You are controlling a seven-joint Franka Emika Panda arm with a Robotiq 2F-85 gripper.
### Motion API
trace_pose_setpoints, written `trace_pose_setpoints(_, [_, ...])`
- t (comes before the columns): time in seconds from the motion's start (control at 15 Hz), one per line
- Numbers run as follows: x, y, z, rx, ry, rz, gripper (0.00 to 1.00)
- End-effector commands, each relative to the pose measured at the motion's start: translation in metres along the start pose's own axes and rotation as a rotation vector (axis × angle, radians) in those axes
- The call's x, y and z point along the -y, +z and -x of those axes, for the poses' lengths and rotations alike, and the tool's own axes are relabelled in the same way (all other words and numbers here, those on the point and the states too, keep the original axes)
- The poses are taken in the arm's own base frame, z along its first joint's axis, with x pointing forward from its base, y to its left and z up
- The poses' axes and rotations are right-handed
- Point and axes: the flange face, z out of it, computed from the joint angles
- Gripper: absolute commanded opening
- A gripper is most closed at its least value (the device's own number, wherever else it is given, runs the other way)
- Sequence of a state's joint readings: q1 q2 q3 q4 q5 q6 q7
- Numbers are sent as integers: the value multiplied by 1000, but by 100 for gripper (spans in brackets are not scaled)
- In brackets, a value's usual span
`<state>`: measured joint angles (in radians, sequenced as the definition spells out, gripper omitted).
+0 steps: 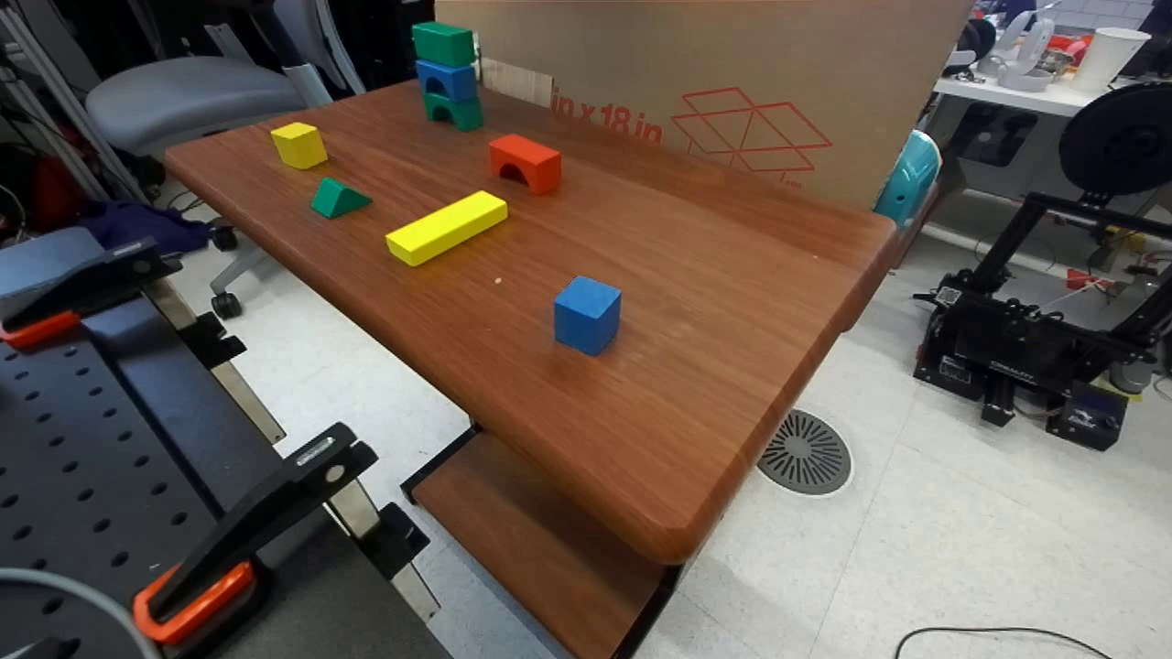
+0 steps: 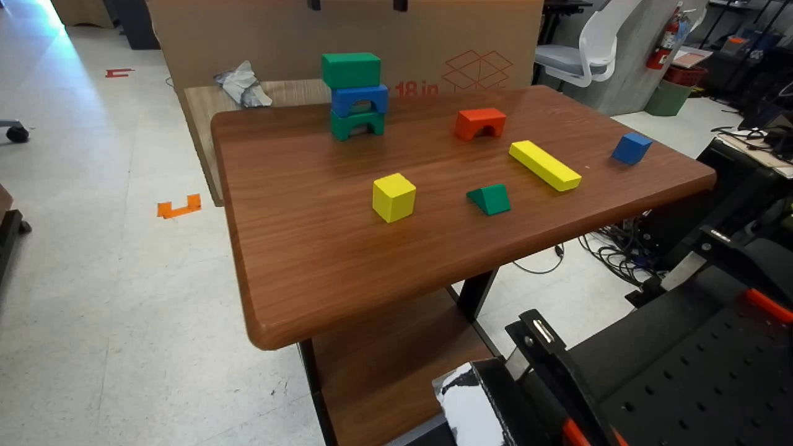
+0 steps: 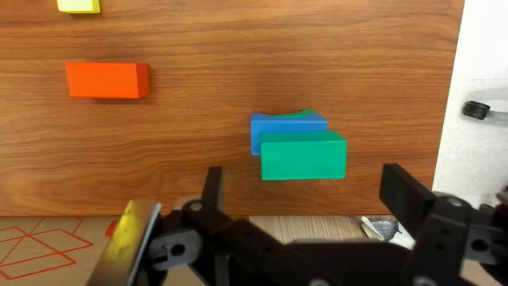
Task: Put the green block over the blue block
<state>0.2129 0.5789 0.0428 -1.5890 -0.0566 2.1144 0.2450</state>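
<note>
While the pincer [image 3: 303, 169] hangs above with its jaws spread wide, the green block [image 2: 350, 71] lies flat on top of the blue block [image 2: 359, 92], one end jutting slightly past it. In an exterior view the pincer's fingertips [image 2: 314, 5] just show at the upper edge, apart from the green block. The blue block, cut with an arch, stands on a green arch [image 2: 357, 119], and that rests on the worktop [image 2: 297, 248]; all three pieces are in contact. Behind them is a cardboard box [image 1: 604, 55] with red print. Other pieces, in both exterior views: red arch [image 2: 478, 118], its cutout facing down; yellow bar [image 2: 545, 165], lying flat; green wedge [image 2: 492, 199], between the yellow bar and a yellow block [image 2: 394, 198]; plain blue cube [image 2: 632, 148], well apart, toward the opposite end of the worktop from the green block.
</note>
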Motion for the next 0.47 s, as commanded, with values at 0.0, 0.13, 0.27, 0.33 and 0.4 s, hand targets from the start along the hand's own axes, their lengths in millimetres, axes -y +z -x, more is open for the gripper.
trace_pose_setpoints(0.0, [-31, -26, 48, -29, 6, 27, 100])
trace_pose_setpoints(0.13, [-18, -20, 24, -14, 12, 12, 100])
trace_pose_setpoints(0.27, [-17, -21, 22, -16, 11, 11, 100])
trace_pose_setpoints(0.33, [-15, -17, 23, -11, 8, 11, 100])
trace_pose_setpoints(0.4, [-15, -14, 22, -7, 8, 12, 100])
